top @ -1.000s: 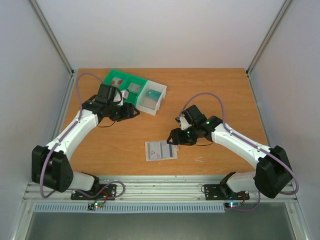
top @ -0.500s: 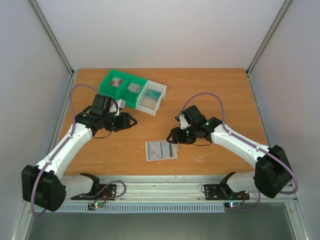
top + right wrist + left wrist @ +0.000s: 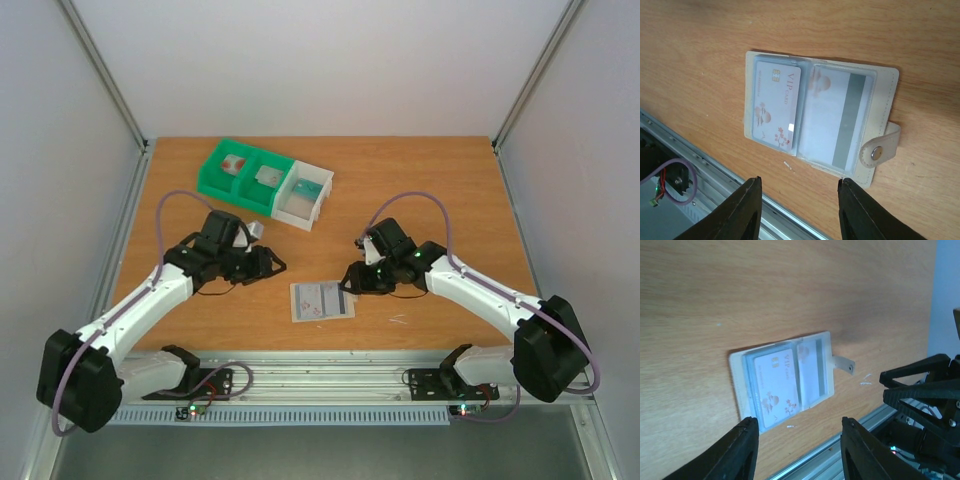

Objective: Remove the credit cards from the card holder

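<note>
Card holder (image 3: 322,300) laid open flat, credit cards (image 3: 776,107) seated inside.
Left gripper (image 3: 270,264) is left of holder, right gripper (image 3: 350,278) at its far right corner; both are spread apart, empty.

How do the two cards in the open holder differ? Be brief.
The chip card shows VIP lettering and red blossoms; the striped card shows a pale face with one grey stripe. The chip card reads sharp; the striped card looks hazier under its pocket. Both are pale, lie flat and sit in pockets of the open card holder.
</note>
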